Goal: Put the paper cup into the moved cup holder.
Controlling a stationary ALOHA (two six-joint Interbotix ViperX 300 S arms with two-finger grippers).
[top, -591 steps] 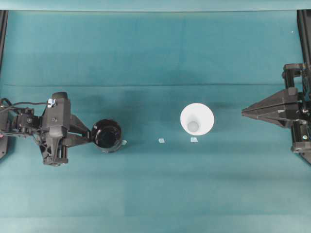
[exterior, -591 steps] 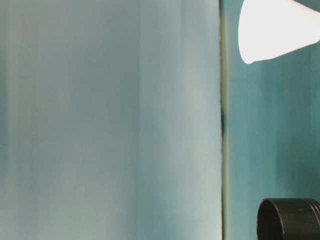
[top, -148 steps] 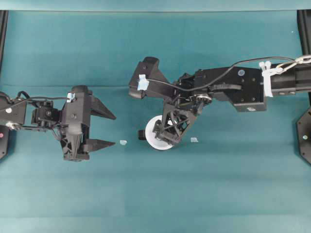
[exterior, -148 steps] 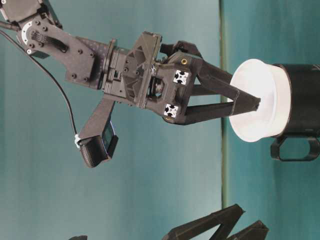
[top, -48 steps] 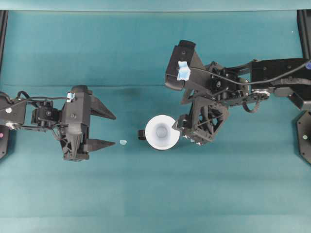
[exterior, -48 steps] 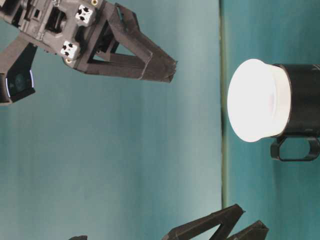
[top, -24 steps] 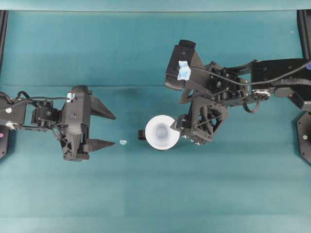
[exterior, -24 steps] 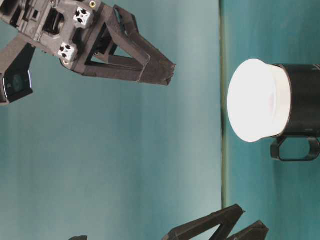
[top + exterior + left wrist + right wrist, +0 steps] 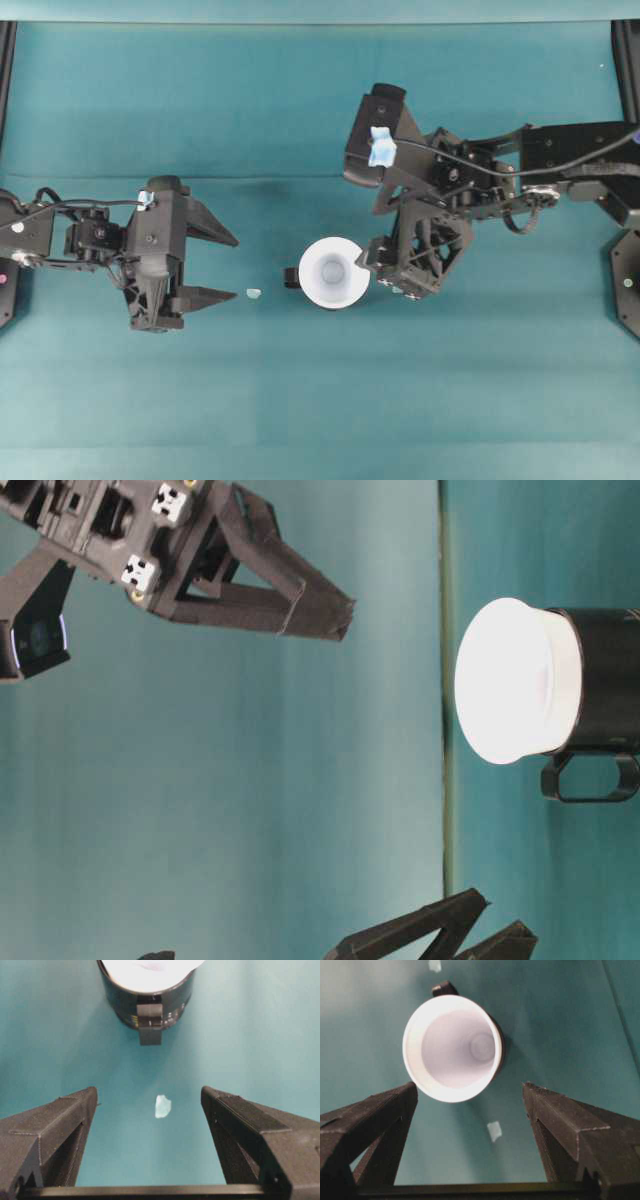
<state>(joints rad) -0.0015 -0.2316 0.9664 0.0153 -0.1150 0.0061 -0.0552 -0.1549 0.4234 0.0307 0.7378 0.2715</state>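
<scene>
The paper cup point(image 9: 331, 272) sits inside the cup holder point(image 9: 605, 695) at the frame's centre. Both the left hand point(image 9: 217, 267) and the right hand point(image 9: 470, 1105) stand spread apart, empty.

overhead: straight down on the whole surface point(image 9: 300, 400)
table-level: sideways, close
wrists: near — both share the paper cup point(image 9: 452, 1047)

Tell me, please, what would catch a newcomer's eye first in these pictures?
The bright white paper cup stands out at the middle of the teal table, nested upright in the glossy black cup holder, whose small handle points toward the left arm. The open right gripper hangs above and beside the cup, apart from it. The left gripper, also open, sits off to the left with a small pale scrap on the cloth between its fingers.
</scene>
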